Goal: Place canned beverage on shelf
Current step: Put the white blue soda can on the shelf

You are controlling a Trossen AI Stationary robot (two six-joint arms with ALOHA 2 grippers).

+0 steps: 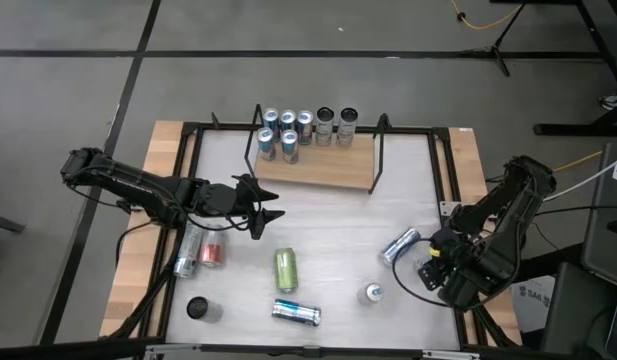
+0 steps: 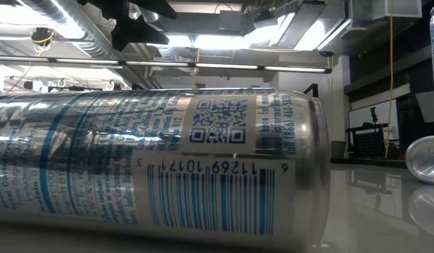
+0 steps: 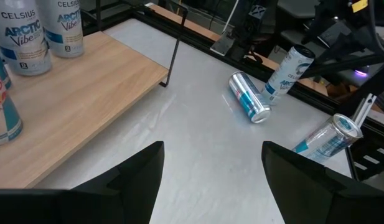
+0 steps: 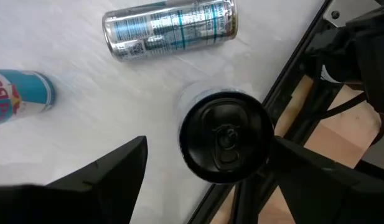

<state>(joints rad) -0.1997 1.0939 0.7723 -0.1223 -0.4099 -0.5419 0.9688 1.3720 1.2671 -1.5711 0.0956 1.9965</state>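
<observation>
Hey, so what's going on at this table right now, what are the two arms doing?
Two robot arms are stocking cans onto a small wooden shelf at the table's far side; several cans already stand along its back edge. The left gripper is open and empty, just in front of the shelf. The right gripper is also open and empty, near the table's right edge, with an upright can close in front of its fingers. More cans lie loose on the table, among them a green one.

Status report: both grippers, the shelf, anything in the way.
Left gripper open, empty, before the shelf. Right gripper open, over an upright black-topped can. Seven cans shelved; several loose on the table.
</observation>
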